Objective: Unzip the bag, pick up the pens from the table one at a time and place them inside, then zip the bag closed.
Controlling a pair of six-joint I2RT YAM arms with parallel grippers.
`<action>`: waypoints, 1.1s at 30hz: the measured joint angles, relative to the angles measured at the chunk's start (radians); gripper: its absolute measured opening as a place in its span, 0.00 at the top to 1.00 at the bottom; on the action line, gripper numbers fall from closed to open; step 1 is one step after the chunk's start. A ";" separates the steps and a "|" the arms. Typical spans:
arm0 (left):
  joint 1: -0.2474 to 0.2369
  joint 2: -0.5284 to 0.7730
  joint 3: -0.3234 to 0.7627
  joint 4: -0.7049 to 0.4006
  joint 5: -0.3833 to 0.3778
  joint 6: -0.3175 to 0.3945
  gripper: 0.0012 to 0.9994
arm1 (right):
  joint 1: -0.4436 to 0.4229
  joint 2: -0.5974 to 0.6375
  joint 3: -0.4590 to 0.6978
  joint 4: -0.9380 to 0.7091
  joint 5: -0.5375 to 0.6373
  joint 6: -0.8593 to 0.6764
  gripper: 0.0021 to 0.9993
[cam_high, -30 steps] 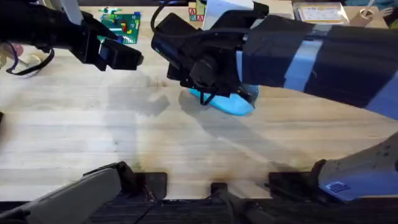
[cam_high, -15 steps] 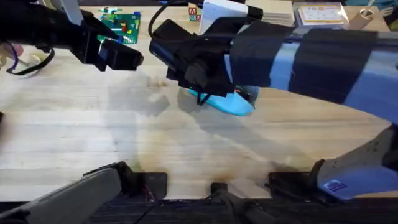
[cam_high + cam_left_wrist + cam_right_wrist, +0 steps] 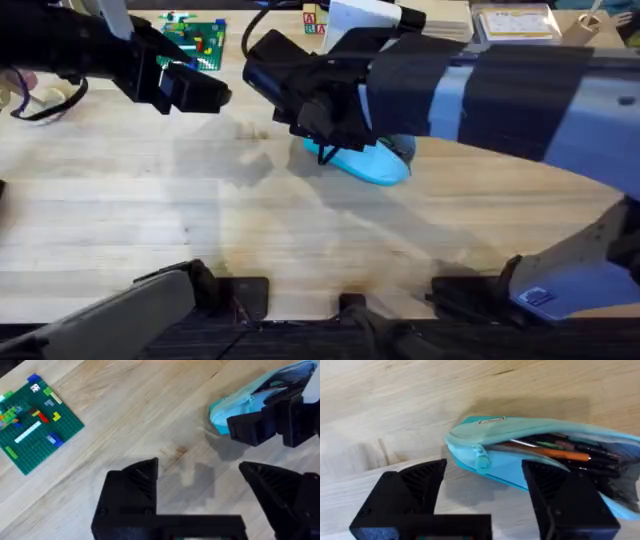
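Pale wood table (image 3: pixel 150 230), green brick baseplate (image 3: pixel 196 42) at far edge.

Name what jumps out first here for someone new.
The light blue bag lies unzipped mid-table with pens inside, the open right gripper over its zipper end. The open left gripper hangs off to the left above bare table, near a green brick baseplate.

Light blue bag (image 3: pixel 520 455) lying flat on the pale wood-grain table (image 3: pixel 150 220), zipper open along its length, orange and dark pens (image 3: pixel 555 450) packed inside, zipper pull (image 3: pixel 481 462) at the near end.
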 joint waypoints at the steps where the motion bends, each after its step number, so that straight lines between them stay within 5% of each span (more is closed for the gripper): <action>1: 0.000 0.000 0.000 0.000 0.000 0.000 0.01 | -0.002 0.002 0.000 0.000 0.001 0.000 0.09; 22: 0.000 0.000 0.000 0.000 0.000 0.000 0.01 | -0.008 0.026 0.000 0.002 0.012 0.000 0.60; 33: 0.000 0.000 0.000 0.000 0.000 0.000 0.01 | -0.008 0.026 0.000 0.004 0.015 0.000 0.74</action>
